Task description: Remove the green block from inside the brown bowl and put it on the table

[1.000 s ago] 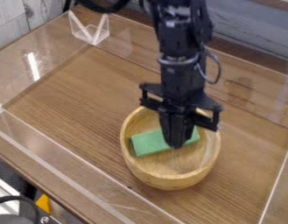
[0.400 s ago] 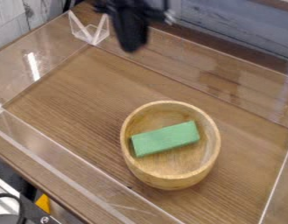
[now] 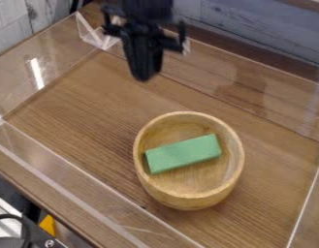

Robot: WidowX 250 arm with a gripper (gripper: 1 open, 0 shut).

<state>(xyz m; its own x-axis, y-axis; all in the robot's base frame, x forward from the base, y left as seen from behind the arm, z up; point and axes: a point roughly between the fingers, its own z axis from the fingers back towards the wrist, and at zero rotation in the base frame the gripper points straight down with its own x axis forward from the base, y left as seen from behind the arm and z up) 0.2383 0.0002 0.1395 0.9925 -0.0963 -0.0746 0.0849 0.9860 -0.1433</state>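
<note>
I am watching the single camera view with the tool (image 3: 144, 70) hanging over the far-left part of the worktop (image 3: 97, 121), pointing straight down, its dark fingers pressed together into one narrow tip and pinching nothing. It is sitting well apart from the brown bowl (image 3: 158, 191), up and to the left of it in the picture, with bare wood grain showing between the two. The green block (image 3: 182, 154) is lying flat inside the bowl, on its floor, roughly centred, its long side running from near-left to far-right at a slight tilt; I am seeing no contact between it and the tool. The bowl itself is resting upright on the near-right part of the worktop, its thick pale rim fully visible all the way round. Clear acrylic walls (image 3: 65, 218) are running along the edges, one along the near-left side catching glare, another along the right. A small clear triangular stand (image 3: 100, 35) is sitting beyond the far-left corner, just behind the arm. The arm's black body is rising out of the top of the picture, so I am not seeing its upper part. The far background is blurred, and I cannot tell what is there.
</note>
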